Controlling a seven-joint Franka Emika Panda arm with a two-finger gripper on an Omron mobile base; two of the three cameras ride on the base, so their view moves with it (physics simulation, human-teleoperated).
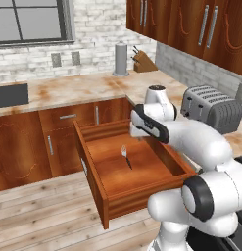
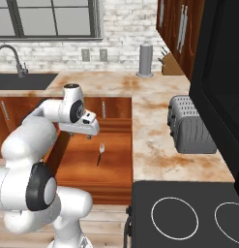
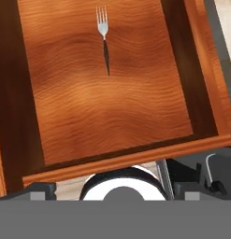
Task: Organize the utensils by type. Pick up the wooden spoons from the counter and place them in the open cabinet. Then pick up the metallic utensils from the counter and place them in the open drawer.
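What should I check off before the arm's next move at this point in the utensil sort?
1. Drawer pulled open: ok.
2. Fork lying flat on the drawer floor, apart from the walls: ok.
3. Gripper open and holding nothing, above the drawer: ok.
4. Teaspoon in the drawer too: not ok, only the fork lies there.
5. Wooden spoons stowed in the cabinet: cannot tell.
6. Counter free of utensils: cannot tell; none on the visible stretch beside the toaster.
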